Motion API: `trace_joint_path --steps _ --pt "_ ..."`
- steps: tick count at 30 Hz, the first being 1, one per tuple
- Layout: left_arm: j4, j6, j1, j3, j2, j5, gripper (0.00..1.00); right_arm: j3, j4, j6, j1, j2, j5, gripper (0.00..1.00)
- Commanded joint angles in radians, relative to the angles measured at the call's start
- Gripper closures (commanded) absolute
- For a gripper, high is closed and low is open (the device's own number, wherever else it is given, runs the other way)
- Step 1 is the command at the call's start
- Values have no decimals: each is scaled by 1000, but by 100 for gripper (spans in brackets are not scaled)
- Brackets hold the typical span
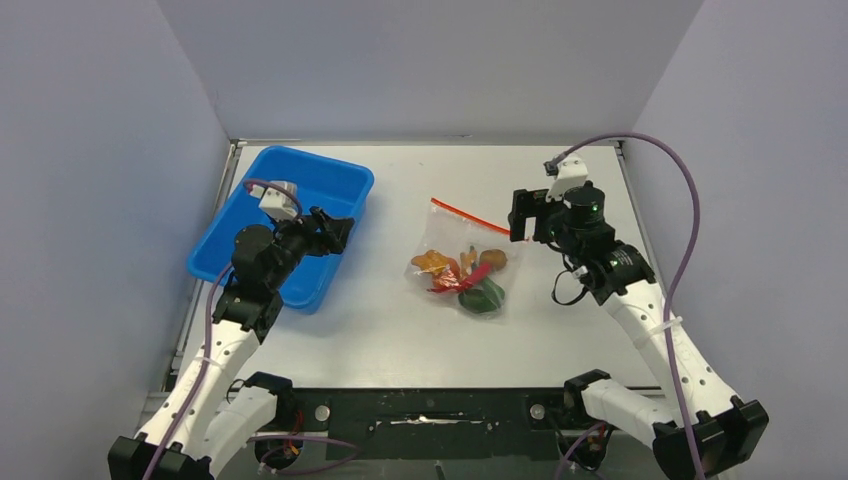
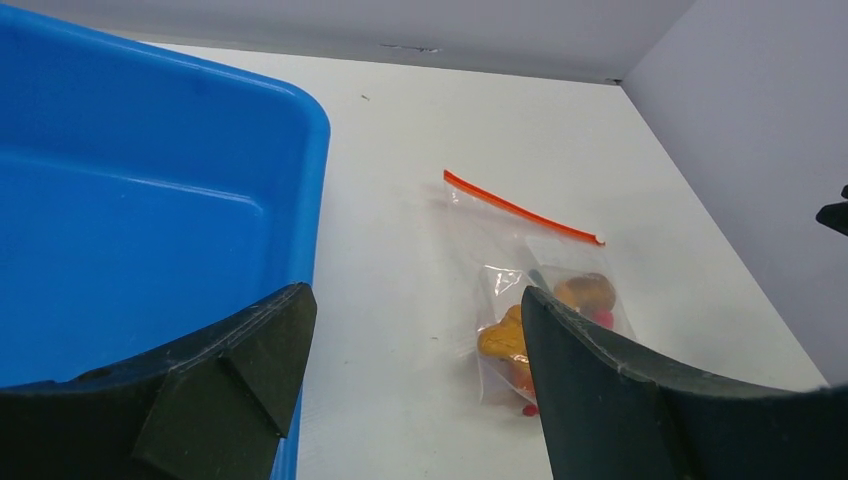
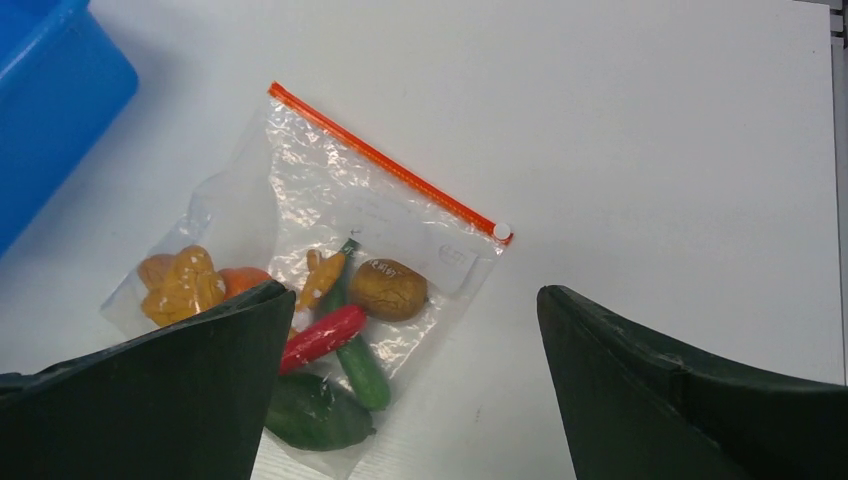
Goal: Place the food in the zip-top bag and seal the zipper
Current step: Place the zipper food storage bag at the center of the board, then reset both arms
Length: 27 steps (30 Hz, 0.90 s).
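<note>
- Left claw (image 1: pixel 335 232): jaws spread wide, nothing between them, nothing held.
- It sits over the 3 o'clock rim of the tray (image 1: pixel 300 180). In the left wrist view one finger (image 2: pixel 240 370) is over the blue tray and the other is over the table (image 1: pixel 560 330).
- Right claw (image 1: pixel 520 215): jaws spread as wide as the left or wider, empty, touching nothing.
- Bag (image 1: pixel 462 262): lies flat on the table near its centre, between my two arms. It is well apart from the tray, which is at its 9 to 10 o'clock. My right claw is near the bag, at its 2 o'clock.
- Zipper (image 3: pixel 390 170): a straight strip along the bag's far edge, at 12 to 1 o'clock of the bag in the top view. A small white tab (image 3: pixel 502 231) sits at its right end. I cannot tell whether the seal is closed along its length.
- Food (image 1: pixel 460 275): all inside the bag, bunched at the end away from the zipper.
- Right wrist view, bag contents: lumps (image 3: pixel 180 285) with the orange fruit (image 3: pixel 240 280) touching them at 3 o'clock; chili (image 3: pixel 322 335) across the middle; green oval (image 3: pixel 315 410) at 6 o'clock of the chili.
- The same view also shows a brown piece (image 3: pixel 387 290) at 1 o'clock of the chili.
</note>
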<state>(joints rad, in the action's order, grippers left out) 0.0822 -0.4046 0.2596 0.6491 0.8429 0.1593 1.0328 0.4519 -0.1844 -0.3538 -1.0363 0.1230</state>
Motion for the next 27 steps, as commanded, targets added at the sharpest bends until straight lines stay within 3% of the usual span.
trace_joint_path --steps 1,15,27 --pt "25 -28 -5 67 -36 -10 25 55 -6 -114 -2 87 14 2" --pt "77 -135 -3 69 -133 81 25 14 32 -337 -1 245 14 2" --pt "51 -130 -3 78 -136 86 24 -25 -10 -336 -1 335 36 2"
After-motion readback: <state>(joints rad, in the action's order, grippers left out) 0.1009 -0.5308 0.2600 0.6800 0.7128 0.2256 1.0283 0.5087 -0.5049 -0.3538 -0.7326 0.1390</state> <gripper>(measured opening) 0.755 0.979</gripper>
